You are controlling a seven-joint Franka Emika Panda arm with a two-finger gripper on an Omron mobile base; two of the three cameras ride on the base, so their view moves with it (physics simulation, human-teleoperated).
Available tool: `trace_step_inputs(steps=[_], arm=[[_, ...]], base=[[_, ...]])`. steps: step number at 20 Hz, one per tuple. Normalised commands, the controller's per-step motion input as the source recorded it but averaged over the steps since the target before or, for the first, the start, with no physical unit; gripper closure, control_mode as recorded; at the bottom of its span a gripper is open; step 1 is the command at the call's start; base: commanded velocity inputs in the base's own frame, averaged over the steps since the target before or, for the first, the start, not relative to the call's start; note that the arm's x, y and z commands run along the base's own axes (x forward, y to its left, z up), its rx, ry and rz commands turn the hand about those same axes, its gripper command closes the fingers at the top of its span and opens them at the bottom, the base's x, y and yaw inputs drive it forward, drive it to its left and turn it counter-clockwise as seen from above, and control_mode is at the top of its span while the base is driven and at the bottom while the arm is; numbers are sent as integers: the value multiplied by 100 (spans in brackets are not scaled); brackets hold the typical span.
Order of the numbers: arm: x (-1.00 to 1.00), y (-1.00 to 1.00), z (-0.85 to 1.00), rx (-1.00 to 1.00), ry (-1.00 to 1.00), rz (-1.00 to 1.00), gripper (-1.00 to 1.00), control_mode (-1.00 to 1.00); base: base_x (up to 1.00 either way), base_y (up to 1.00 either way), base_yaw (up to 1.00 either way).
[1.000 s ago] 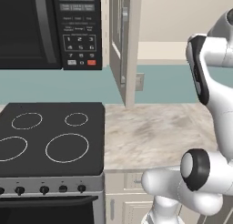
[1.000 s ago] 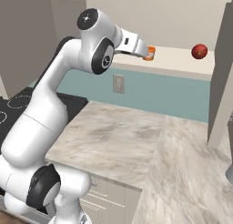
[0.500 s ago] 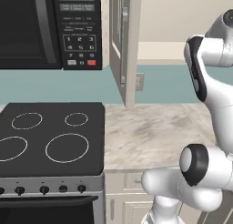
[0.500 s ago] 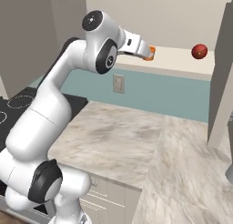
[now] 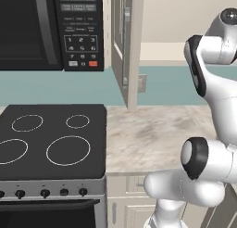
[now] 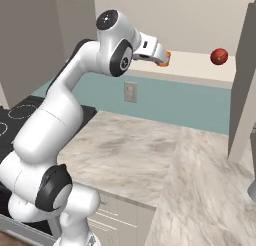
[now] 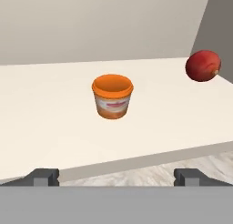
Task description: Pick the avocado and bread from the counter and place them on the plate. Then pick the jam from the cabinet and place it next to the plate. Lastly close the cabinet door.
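One orange cup [image 7: 112, 96] of jam and one red fruit [image 7: 203, 65] sit on the cabinet [image 7: 54, 127] shelf (fruit right of the cup). The gripper [image 7: 116, 176] faces the cup, released wide, grasping nothing.

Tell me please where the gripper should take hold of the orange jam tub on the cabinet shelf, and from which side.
Grip the orange jam tub across its middle, coming level from the open front of the shelf. It is rounded, so a grip higher or lower would likely slip. The cabinet side wall stands close beside it, leaving little room there.
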Motion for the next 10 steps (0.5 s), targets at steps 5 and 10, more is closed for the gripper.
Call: trace_step_inputs(steps=[5,10], arm=[[14,-11,-2,2,3,0,-100,-100],[7,-21,-4,3,0,0,-100,-100]], base=[[0,0,0],[0,0,0]])
